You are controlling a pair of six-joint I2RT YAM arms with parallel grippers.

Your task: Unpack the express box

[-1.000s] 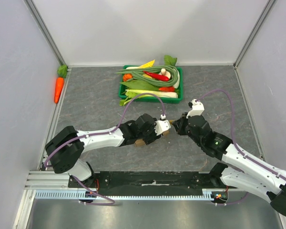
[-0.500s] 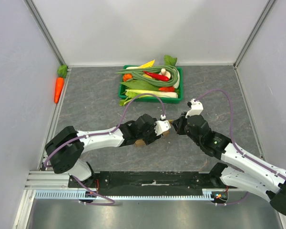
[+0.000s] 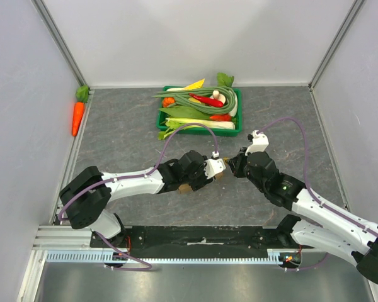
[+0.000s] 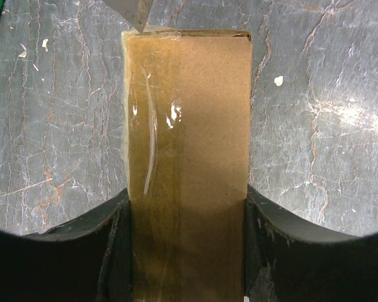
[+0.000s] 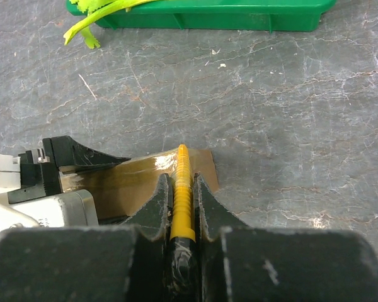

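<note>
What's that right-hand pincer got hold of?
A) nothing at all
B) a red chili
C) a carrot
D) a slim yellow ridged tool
D: the right wrist view shows the right pincer clamped on a yellow ridged tool, its tip at the taped express box.

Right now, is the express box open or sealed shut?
Sealed shut: glossy clear tape lies intact along the closed visible face of the express box; no flap is lifted.

two white-shelled robot arms with bulky black joints, the left arm at seven o'clock, the right arm at four, trail looping purple cables; the right gripper has matte black fingers.
</note>
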